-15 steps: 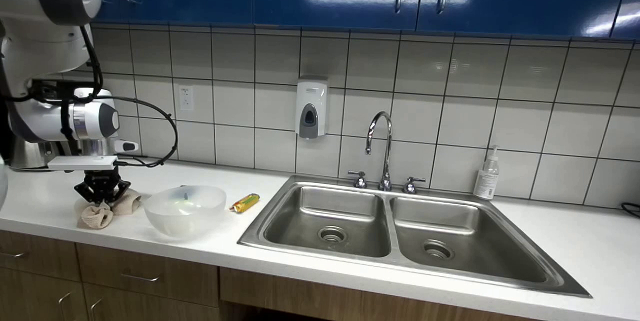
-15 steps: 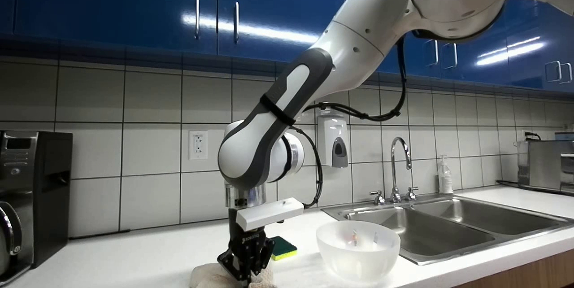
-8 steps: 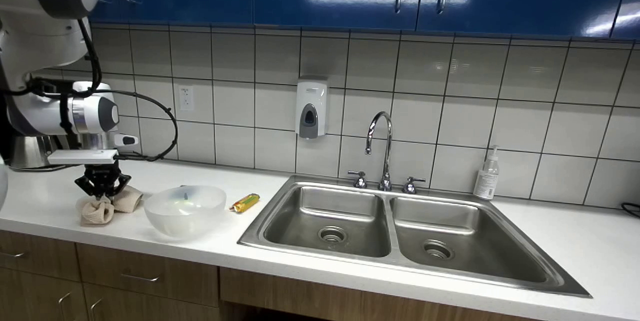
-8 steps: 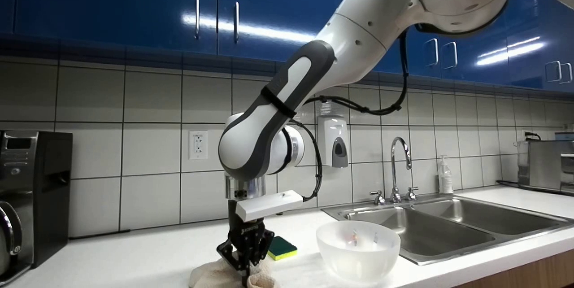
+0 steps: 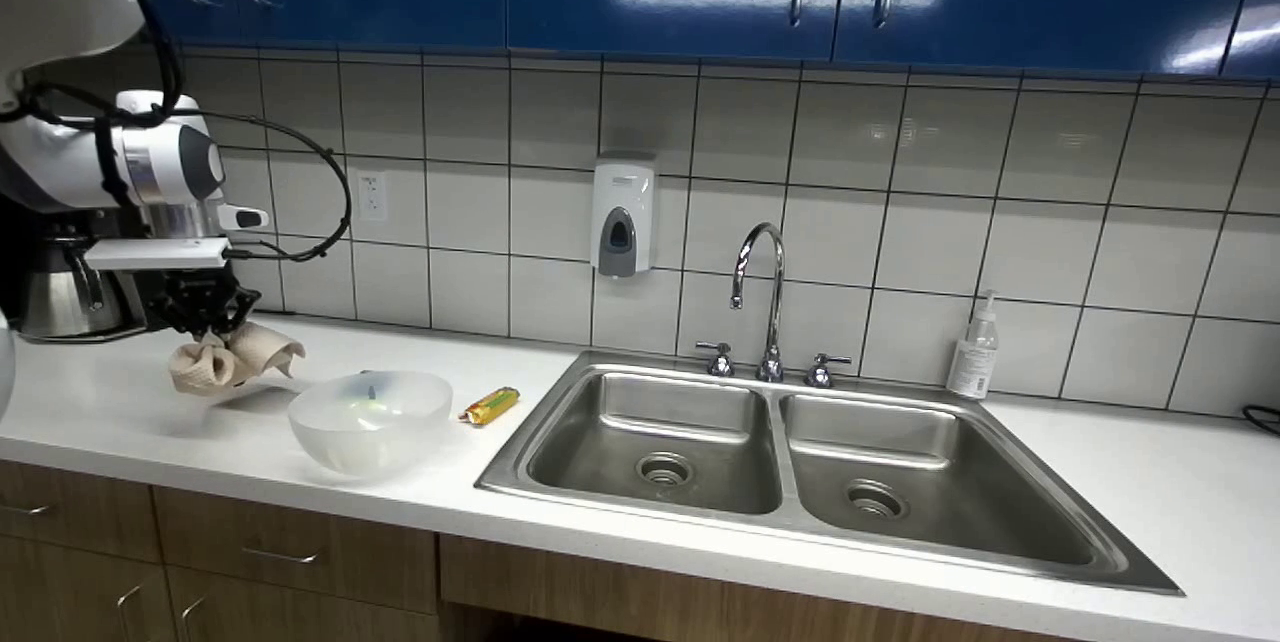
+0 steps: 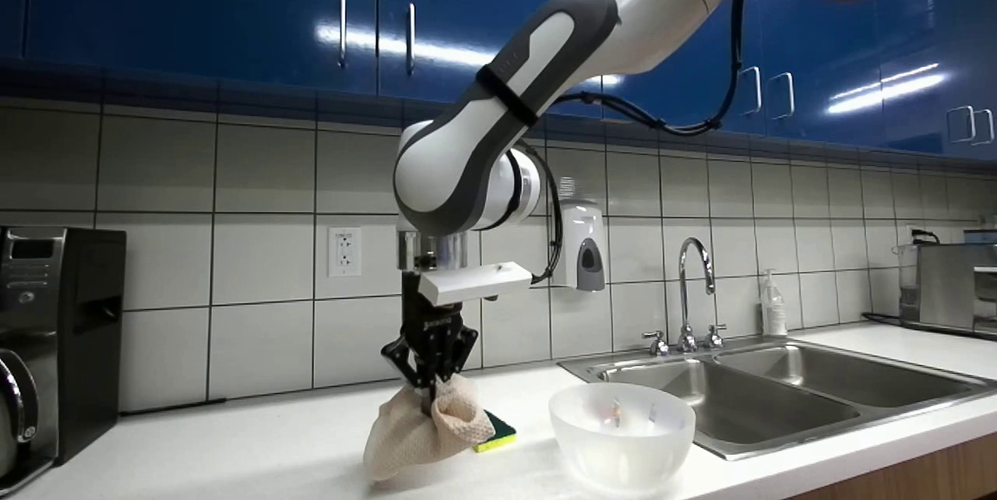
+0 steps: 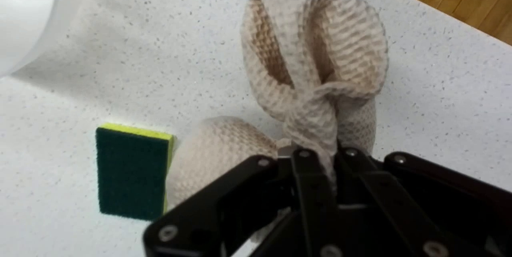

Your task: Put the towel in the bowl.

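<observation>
The beige waffle-weave towel [image 5: 240,358] hangs bunched from my gripper [image 5: 210,332], above the white counter. In an exterior view the towel [image 6: 413,434] is pinched at its upper middle by the gripper [image 6: 431,397], with folds drooping on both sides. In the wrist view the towel [image 7: 352,45] runs up between the gripper's closed fingers [image 7: 310,177]; the fingertips are partly hidden by cloth. The frosted white bowl [image 5: 372,437] stands upright on the counter beside the towel, toward the sink. It also shows in an exterior view [image 6: 619,445] and at the wrist view's upper left corner [image 7: 24,17].
A green and yellow sponge [image 7: 134,173] lies between towel and bowl, toward the wall. A yellow wrapped item [image 5: 490,406] lies between bowl and sink [image 5: 535,470]. A black coffee machine [image 6: 82,344] stands at an exterior view's left edge. The counter's front edge is near.
My gripper has risen with the towel, lifting it off the counter, where it lay earlier. The sponge is now partly covered by the towel in an exterior view. The bowl has not moved.
</observation>
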